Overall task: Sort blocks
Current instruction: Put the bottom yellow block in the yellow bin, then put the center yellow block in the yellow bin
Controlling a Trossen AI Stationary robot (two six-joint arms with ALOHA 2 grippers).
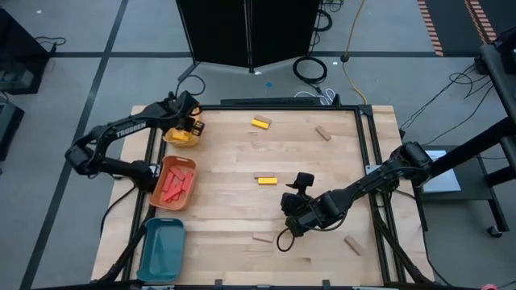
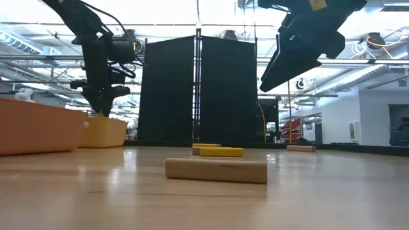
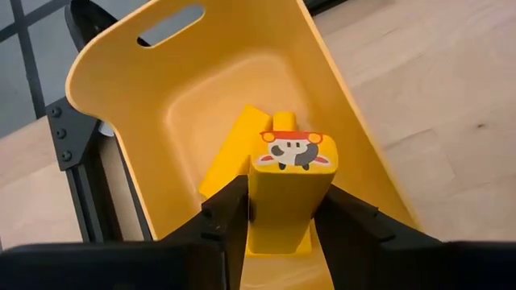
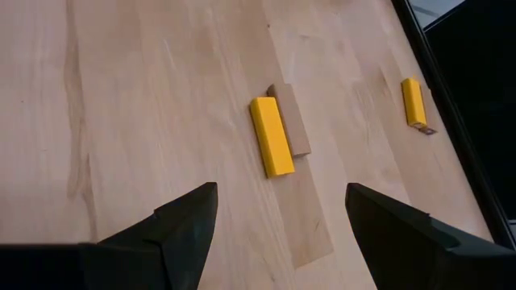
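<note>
My left gripper (image 1: 187, 127) (image 3: 278, 205) hangs over the yellow tray (image 1: 179, 138) at the table's far left, shut on a yellow block (image 3: 289, 189). Another yellow block (image 3: 232, 151) lies in that tray (image 3: 185, 97). My right gripper (image 1: 300, 182) (image 4: 282, 213) is open above the table's middle, just right of a yellow block (image 4: 271, 135) that lies flat against a tan block (image 4: 290, 119). Red blocks (image 1: 176, 185) lie in the orange tray (image 1: 158, 196). On the table lie another yellow block (image 1: 260, 122) and tan blocks (image 1: 323, 134) (image 1: 262, 238) (image 1: 353, 245). My left gripper pinches the yellow block between its two fingers (image 3: 230, 213), on the long sides (image 3: 262, 201). The fingers come from above and point down, and the block runs across them. Its end with a picture sticker (image 3: 294, 150) faces up, and the other end points down into the yellow tray. The block is lifted clear of the table.
A teal tray (image 1: 161, 248) sits at the table's near left corner, the orange tray between it and the yellow one. A black frame (image 1: 367, 137) edges the table. In the low view a tan block (image 2: 216, 170) lies nearest, and the yellow one (image 2: 220, 151) lies behind it.
</note>
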